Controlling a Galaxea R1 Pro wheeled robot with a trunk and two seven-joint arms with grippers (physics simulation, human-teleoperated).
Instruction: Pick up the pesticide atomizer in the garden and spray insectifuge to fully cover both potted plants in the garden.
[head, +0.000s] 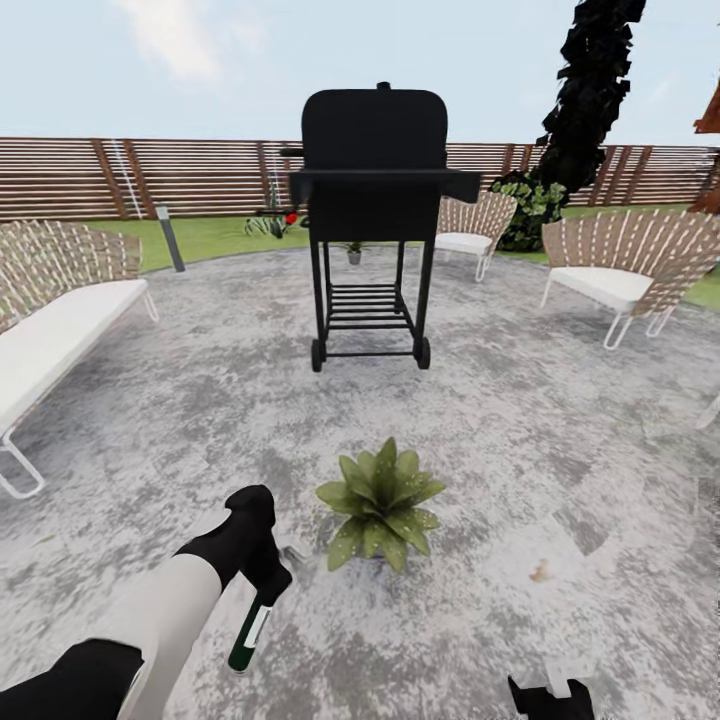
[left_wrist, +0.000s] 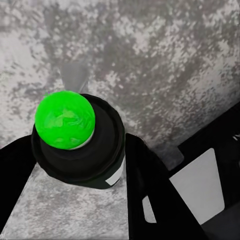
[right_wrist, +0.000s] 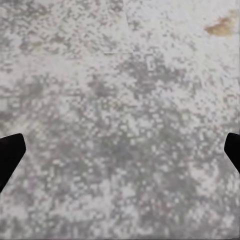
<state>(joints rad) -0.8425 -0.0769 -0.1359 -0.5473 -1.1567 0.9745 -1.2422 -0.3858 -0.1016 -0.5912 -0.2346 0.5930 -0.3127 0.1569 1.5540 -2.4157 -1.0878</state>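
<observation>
Left hand (head: 262, 580): closed around pesticide atomizer (head: 250, 634), low at near left in head view, just left of near potted plant. Bottle dark green with white label, hanging below the grip, base tilted toward the camera. In left wrist view, atomizer (left_wrist: 80, 145) seen end-on between the dark fingers (left_wrist: 150, 190), a bright green round cap or end facing the lens; which end cannot be told.

Right hand (head: 548, 698): at bottom edge of head view, well apart from the plant. In right wrist view, dark fingertips (right_wrist: 10, 155) at opposite edges, spread wide, nothing between them, bare paving beyond.

Near potted plant (head: 381, 505): rosette of pointed green leaves with pale speckles, standing on patio (head: 520, 400), pot hidden under leaves.

Far potted plant (head: 353, 250): small, in grey pot, seen between the legs of the grill, at far edge of paving.

Patio: round, mottled grey paving; small brown fleck (head: 540, 572) right of near plant.

Grill (head: 373, 200): black, lidded, on wheeled stand with slatted lower shelf, centre of patio.

Seating: woven chairs with white cushions, one at left (head: 60, 310), one at right (head: 625, 270), one behind grill (head: 478, 228).

Surrounds: green lawn (head: 210, 235), horizontal-slat wooden fence (head: 150, 175), grey lamp post (head: 170, 237), dark tree (head: 590, 90), leafy shrub (head: 530, 210) at its foot.
</observation>
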